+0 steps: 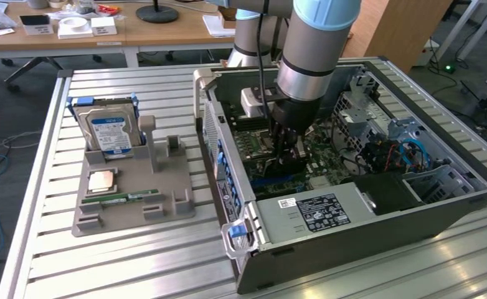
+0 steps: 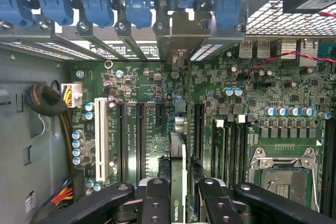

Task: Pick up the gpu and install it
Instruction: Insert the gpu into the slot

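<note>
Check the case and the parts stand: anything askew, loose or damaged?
Nothing stands out. The gripper holds the gpu edge-on, parallel to the motherboard slots. On the parts stand, the hard drive stands upright and the memory stick lies flat.

The arm point(image 1: 308, 84) is a fat round tube of brushed silver-grey metal, capped above by a pale blue plastic cover point(image 1: 327, 15) and ringed by a thin dark band point(image 1: 306, 70). Below the silver it narrows into a black wrist section point(image 1: 292, 118). A cream-white box point(image 1: 255, 101) is fixed to its side, and a thin black cable point(image 1: 261, 50) runs down along it. The jaws are matte black (seen close in the wrist view): two blocky inner bars flanked by two rounded outer links point(image 2: 92, 205), each dotted with round grey pin heads point(image 2: 154, 182).
</note>
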Controlling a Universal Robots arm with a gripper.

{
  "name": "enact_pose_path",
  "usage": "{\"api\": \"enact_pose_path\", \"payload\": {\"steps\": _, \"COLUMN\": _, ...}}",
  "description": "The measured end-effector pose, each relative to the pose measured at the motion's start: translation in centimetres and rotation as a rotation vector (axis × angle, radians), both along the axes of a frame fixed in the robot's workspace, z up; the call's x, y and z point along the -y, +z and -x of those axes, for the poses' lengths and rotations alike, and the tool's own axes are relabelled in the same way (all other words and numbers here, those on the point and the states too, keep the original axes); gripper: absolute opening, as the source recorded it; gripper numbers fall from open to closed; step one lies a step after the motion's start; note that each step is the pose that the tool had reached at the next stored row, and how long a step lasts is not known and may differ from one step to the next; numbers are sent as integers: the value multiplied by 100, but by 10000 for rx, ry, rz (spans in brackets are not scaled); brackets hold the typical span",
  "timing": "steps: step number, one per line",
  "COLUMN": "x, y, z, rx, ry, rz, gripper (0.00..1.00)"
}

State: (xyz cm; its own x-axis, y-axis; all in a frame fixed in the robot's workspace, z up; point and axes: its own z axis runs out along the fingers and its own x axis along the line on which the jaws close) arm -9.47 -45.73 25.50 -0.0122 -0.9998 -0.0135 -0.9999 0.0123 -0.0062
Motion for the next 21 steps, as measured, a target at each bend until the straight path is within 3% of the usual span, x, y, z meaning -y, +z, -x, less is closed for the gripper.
{"api": "enact_pose_path", "payload": {"steps": 21, "x": 9, "y": -34, "z": -1, "rx": -4, "ry": 158, "rz": -12, "gripper": 25}}
